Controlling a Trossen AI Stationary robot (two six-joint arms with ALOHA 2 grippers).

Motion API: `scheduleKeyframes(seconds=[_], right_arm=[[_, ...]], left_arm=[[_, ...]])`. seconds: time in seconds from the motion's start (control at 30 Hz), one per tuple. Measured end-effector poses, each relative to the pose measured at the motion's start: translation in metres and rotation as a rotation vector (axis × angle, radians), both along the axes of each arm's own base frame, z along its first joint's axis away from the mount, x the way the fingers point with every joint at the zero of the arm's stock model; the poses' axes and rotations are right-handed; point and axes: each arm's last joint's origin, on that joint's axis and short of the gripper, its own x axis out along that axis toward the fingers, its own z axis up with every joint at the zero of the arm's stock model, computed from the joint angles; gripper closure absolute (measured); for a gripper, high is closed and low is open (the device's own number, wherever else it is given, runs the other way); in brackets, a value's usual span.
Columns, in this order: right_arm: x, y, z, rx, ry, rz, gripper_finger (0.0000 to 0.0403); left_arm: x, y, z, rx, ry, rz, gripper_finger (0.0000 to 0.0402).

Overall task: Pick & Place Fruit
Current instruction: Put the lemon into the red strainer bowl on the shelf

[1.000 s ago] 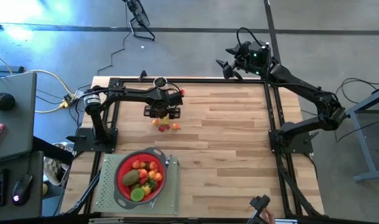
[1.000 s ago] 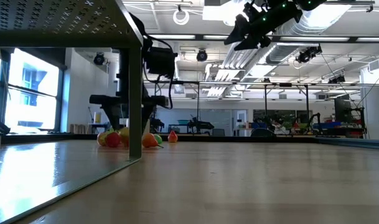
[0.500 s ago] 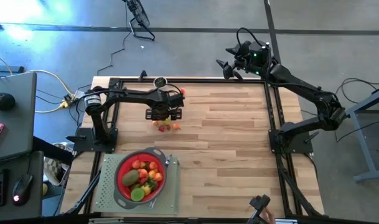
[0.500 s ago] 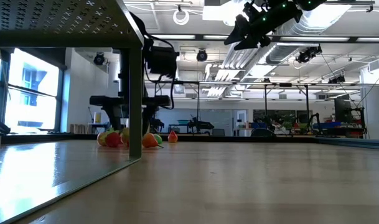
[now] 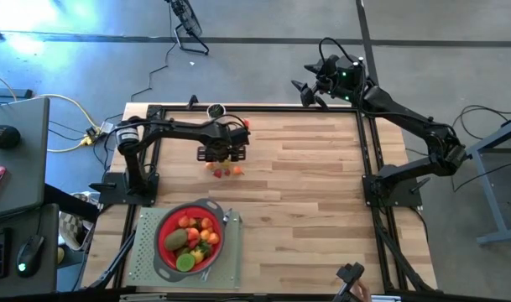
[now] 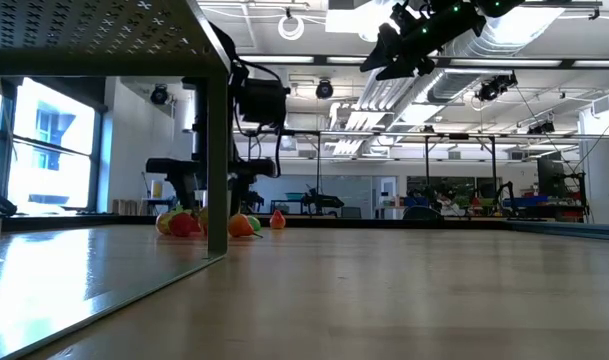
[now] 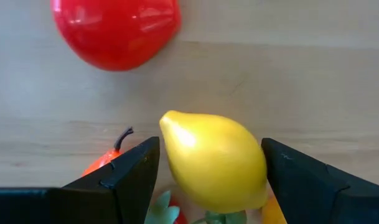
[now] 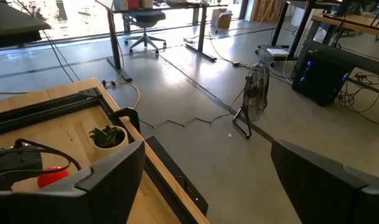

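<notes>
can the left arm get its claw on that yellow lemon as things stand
Probably yes. The left claw is open right over the fruit pile, and the yellow lemon sits between its two fingers with nothing across it. Other small fruits crowd close beside it, so they may get nudged.

In the left wrist view we see the glossy red toy fruit (image 7: 116, 31) cut off by the picture's edge. The left claw's own fingers (image 7: 124, 171) half hide an orange stemmed toy fruit (image 7: 102, 163). From above, that claw (image 5: 223, 154) covers part of the small pile of toy fruits (image 5: 224, 170), each too small to name.
</notes>
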Motion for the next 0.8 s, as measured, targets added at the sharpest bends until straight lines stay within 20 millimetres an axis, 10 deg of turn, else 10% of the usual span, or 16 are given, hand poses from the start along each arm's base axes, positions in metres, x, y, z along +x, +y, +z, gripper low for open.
scheduleKeyframes(seconds=[0.8], right_arm=[[0.0,0.0,0.0,0.0,-0.001,-0.01,0.0062]], left_arm=[[0.006,0.001,-0.012,-0.019,-0.005,-0.016,0.0163]])
